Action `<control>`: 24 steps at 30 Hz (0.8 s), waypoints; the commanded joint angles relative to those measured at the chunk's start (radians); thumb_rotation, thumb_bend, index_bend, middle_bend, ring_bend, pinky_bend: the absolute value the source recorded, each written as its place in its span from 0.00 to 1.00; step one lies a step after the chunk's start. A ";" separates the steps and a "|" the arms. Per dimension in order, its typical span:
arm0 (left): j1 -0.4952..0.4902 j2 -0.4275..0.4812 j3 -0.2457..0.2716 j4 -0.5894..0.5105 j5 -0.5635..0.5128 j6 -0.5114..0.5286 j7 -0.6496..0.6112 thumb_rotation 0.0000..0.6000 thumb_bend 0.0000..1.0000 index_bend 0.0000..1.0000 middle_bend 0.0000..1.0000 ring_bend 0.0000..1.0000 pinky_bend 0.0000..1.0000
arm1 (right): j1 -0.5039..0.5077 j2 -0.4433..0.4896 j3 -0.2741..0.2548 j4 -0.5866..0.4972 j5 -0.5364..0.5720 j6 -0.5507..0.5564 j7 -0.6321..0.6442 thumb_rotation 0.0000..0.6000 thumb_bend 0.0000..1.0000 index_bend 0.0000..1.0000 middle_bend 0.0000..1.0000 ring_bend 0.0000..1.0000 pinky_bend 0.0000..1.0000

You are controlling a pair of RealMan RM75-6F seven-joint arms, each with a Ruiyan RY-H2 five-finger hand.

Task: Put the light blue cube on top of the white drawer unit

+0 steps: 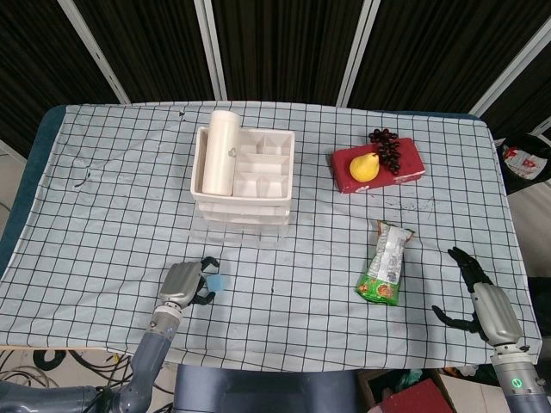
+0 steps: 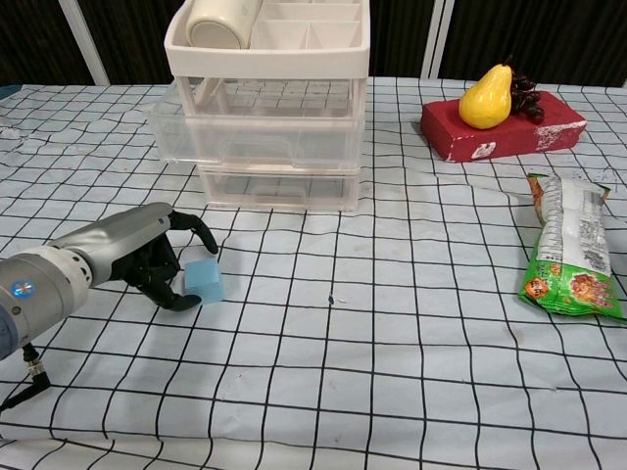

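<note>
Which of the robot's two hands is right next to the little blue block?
The left hand: its dark fingers curl around the light blue cube in front of the drawer unit. The right hand hovers far off with nothing near it.

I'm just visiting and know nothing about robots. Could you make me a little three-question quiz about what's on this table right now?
1. True or false: the light blue cube already sits on top of the white drawer unit.
2. Which hand is beside the cube? A) left hand B) right hand
3. Fill in: the yellow pear rests on a ____ box.

Key
1. False; it is on the checked cloth, in front of the unit.
2. A; its fingers curl around the cube, while the right hand stays far off, holding nothing.
3. Red.
</note>
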 commanded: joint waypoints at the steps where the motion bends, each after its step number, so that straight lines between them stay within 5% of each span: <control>1: -0.001 0.002 -0.005 0.002 -0.002 0.001 -0.006 1.00 0.27 0.35 1.00 1.00 0.95 | 0.000 0.000 0.000 0.000 0.000 0.000 -0.001 1.00 0.21 0.00 0.00 0.00 0.15; 17: -0.005 0.001 0.000 0.001 -0.005 0.009 -0.014 1.00 0.36 0.47 1.00 1.00 0.95 | 0.000 0.000 0.000 -0.001 0.001 0.000 -0.001 1.00 0.21 0.00 0.00 0.00 0.15; 24: 0.011 0.040 0.016 -0.055 0.083 0.043 -0.050 1.00 0.36 0.47 1.00 1.00 0.95 | 0.000 -0.001 0.001 0.000 0.002 0.000 -0.002 1.00 0.21 0.00 0.00 0.00 0.15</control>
